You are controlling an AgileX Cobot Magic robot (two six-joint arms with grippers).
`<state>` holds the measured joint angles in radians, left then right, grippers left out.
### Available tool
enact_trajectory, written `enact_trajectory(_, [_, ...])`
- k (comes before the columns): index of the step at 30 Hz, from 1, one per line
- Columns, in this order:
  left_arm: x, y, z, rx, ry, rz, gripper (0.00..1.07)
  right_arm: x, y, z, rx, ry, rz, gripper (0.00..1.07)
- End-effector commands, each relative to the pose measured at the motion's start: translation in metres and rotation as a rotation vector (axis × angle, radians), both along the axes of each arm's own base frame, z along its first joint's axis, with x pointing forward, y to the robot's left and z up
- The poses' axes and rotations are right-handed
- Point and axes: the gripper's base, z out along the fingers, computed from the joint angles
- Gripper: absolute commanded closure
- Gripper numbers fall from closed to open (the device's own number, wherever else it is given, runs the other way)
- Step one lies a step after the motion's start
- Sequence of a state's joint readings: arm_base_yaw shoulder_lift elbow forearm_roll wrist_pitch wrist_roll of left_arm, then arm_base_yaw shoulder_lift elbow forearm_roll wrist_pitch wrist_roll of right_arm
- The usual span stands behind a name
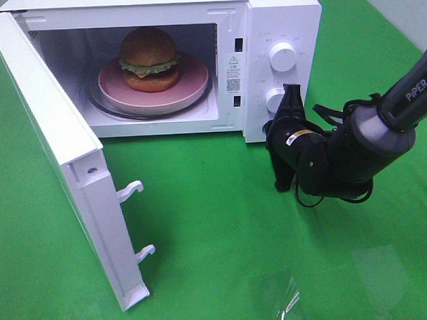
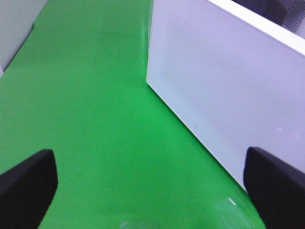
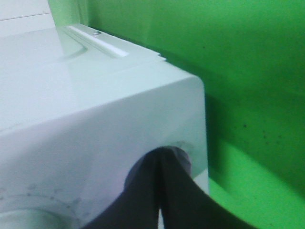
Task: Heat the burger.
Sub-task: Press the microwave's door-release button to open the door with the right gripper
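The burger (image 1: 149,58) sits on a round pink plate (image 1: 197,80) on the glass turntable inside the white microwave (image 1: 286,17). The microwave door (image 1: 51,137) stands wide open to the left. My right gripper (image 1: 290,94) is at the control panel, its fingers pressed together with the tips against the lower knob (image 1: 273,99). The right wrist view shows the shut fingers (image 3: 161,162) touching the knob's edge (image 3: 185,155). My left gripper (image 2: 152,191) is open and empty above the green cloth, beside the door's outer face (image 2: 228,86). It is out of the exterior view.
An upper knob (image 1: 283,56) sits above the lower one. Two white latch hooks (image 1: 130,189) stick out from the door's edge. A green cloth (image 1: 223,223) covers the table. A crumpled clear film (image 1: 285,305) lies near the front edge.
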<state>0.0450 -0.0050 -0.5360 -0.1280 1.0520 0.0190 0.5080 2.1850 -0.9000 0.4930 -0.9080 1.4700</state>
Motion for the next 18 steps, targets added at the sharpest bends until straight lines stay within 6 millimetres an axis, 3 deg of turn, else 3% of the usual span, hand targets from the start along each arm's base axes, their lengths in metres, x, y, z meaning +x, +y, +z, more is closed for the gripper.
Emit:
enact_trajectory(1, [-0.002, 0.0, 0.0, 0.0, -0.026, 0.002, 0.09, 0.018, -0.011, 0.048, 0.042, -0.322, -0.069, 1.07])
enact_trajectory(10, [-0.002, 0.0, 0.0, 0.0, -0.026, 0.002, 0.09, -0.008, 0.007, 0.033, 0.02, -0.2, 0.022, 1.07])
enact_trajectory(18, [-0.002, 0.0, 0.0, 0.0, -0.026, 0.002, 0.09, -0.029, 0.006, 0.027, -0.02, -0.065, 0.103, 1.07])
